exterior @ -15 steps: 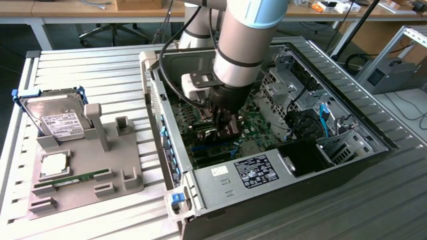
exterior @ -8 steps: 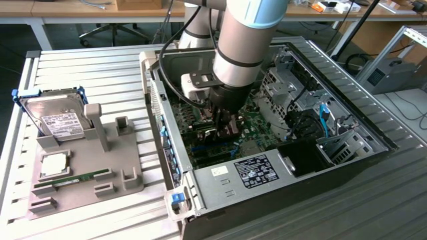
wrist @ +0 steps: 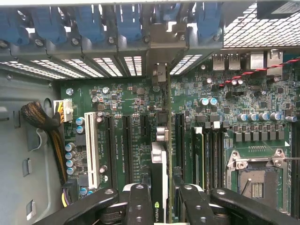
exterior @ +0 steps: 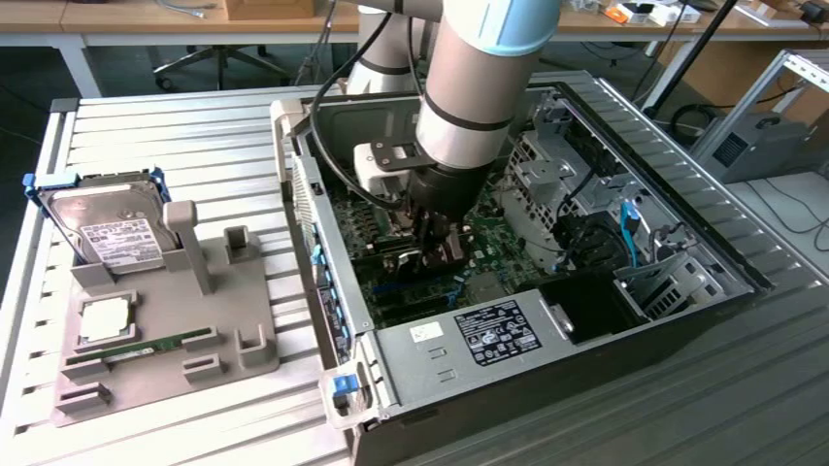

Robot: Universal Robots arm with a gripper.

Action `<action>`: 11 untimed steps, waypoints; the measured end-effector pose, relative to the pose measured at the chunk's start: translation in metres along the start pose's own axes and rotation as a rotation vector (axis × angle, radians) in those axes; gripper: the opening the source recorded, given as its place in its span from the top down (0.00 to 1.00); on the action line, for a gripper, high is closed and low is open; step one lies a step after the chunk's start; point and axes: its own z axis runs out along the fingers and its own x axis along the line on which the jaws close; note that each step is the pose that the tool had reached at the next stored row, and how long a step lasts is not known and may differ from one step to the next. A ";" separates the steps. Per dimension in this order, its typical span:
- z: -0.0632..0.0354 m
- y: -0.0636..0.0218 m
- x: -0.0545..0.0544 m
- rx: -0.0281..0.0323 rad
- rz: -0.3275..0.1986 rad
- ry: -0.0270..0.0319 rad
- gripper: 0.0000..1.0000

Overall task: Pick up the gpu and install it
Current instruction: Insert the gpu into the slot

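Black two-fingered claw [wrist: 163,201] clamps the thin black gpu card [wrist: 158,154] edge-on over a green motherboard [wrist: 126,101]. Their open grey computer case [exterior: 700,228] lies on a slatted white table [exterior: 169,126].

You've got a pale slatted counter [exterior: 169,126] in front. Behind it a wooden bench [exterior: 130,24] on white legs runs along the far side, with a cardboard box [exterior: 266,8] on top. An office chair base [exterior: 220,63] sits beneath it on a dark floor [exterior: 26,68]. At the exterior view's right there's an aluminium extrusion frame [exterior: 797,78], with a grey box unit [exterior: 764,146] beside it and loose cables [exterior: 790,204] nearby. Light is even, with no hard shadows.
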 end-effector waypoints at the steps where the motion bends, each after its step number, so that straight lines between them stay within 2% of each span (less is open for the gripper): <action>1: 0.0013 0.0000 0.000 0.0001 0.000 -0.0003 0.72; 11: 0.0025 0.0000 0.000 0.0001 0.000 -0.0002 0.72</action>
